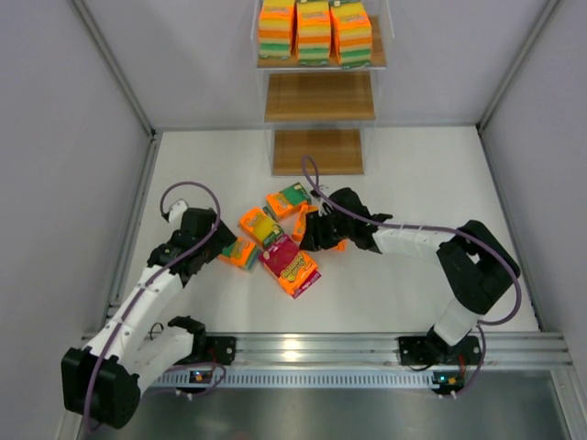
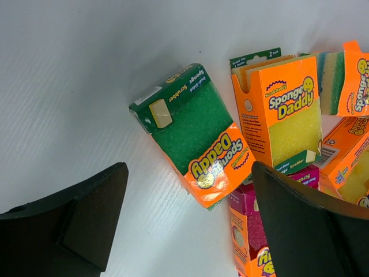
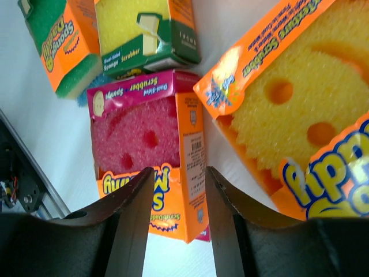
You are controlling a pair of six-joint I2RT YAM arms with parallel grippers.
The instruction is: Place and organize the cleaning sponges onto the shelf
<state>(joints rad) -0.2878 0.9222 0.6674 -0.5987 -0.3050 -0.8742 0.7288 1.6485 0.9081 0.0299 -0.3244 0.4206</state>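
Observation:
Three cleaning sponges stand side by side on the top board of the shelf. Several more lie in a loose cluster on the white table: a green pack, a yellow-faced pack, a magenta pack and a yellow smiley pack. My left gripper hangs wide open over the near end of the green pack, holding nothing. Over the right edge of the magenta pack, my right gripper has its jaws partly apart, and I see no grip on the pack.
The shelf's middle and bottom boards are bare. A metal rail runs along the near table edge by the arm bases. Grey walls close in on both sides. Another green pack lies nearest the shelf.

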